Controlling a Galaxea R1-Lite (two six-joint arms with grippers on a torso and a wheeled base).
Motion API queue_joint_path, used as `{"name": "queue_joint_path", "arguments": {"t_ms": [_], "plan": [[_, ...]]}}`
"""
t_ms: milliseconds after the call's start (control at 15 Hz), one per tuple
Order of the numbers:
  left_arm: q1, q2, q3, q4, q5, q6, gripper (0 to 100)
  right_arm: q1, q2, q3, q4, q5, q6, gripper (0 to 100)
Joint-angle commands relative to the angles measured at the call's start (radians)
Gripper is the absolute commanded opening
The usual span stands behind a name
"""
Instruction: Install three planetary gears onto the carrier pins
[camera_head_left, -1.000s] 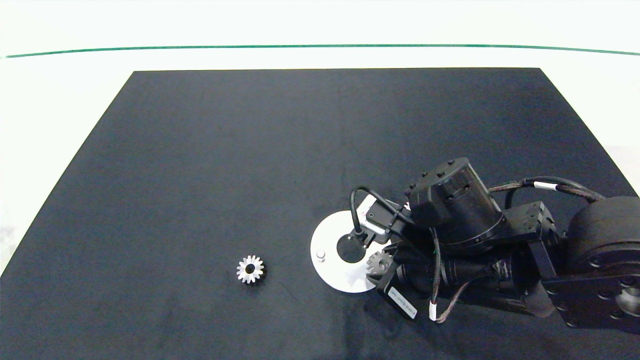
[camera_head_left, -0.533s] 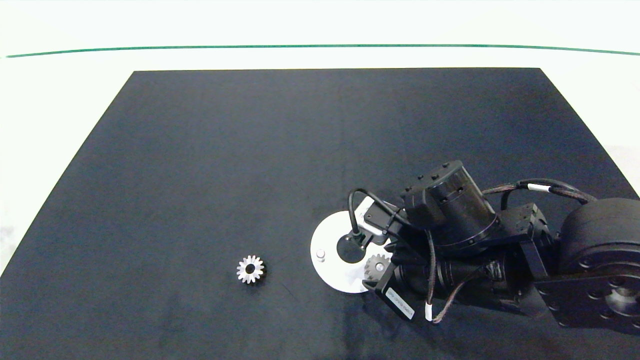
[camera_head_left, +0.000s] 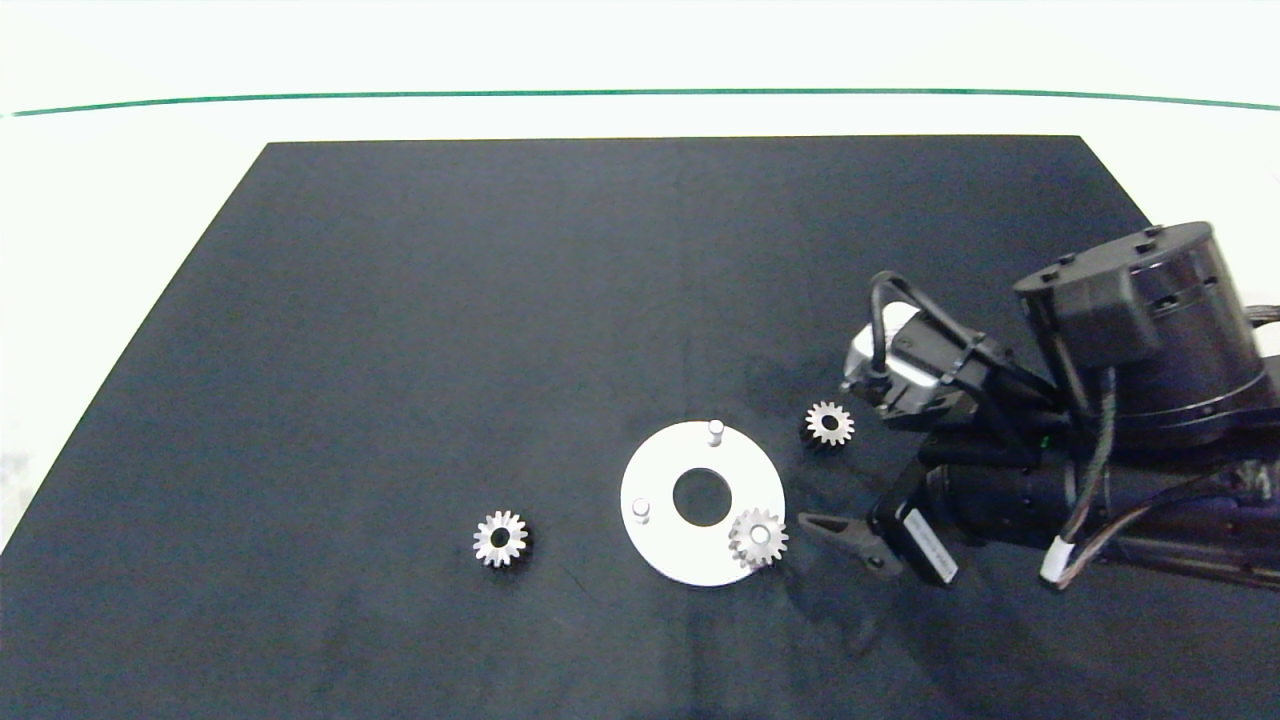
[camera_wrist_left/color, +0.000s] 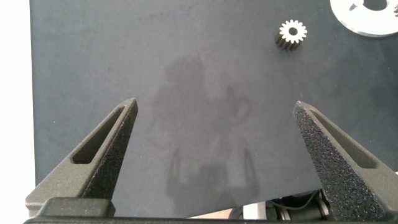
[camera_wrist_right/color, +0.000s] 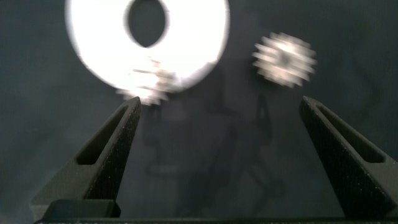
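Right claw (camera_wrist_right/color: 221, 155): we see it open and empty, just beside the flat white round disc (camera_head_left: 660, 540).
Left claw (camera_wrist_left/color: 217, 155): open, empty, over bare bench (camera_head_left: 400, 300).
Small silver-grey metal gears: one (camera_head_left: 758, 538) on a pin, one (camera_head_left: 829, 423) near the disc, one (camera_head_left: 499, 538) well apart.
Risk: we judge a tilted bore could jam on the short white pins (camera_head_left: 715, 430).
Hidden: the seated gear's depth; the right wrist view is smeared.

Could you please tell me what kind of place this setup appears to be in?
Probably a robotics lab test bench: a plain black mat on a white table, a flat white carrier disc with small silver-grey metal gears, and the right gripper beside them.
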Motion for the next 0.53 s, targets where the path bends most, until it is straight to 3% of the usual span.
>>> {"name": "queue_joint_path", "arguments": {"t_ms": [67,133,533], "plan": [[-0.001,-0.004,-0.001,0.002,0.000,0.001,100,-0.151,-0.038,-0.001,-0.009,0.048,-0.001,100],[-0.001,-0.012,-0.001,0.002,0.000,-0.001,100,-0.161,-0.002,-0.012,-0.011,0.060,0.000,100],[-0.001,-0.020,-0.003,0.003,0.000,0.001,100,-0.161,0.131,-0.087,-0.034,0.063,0.003,100]]}}
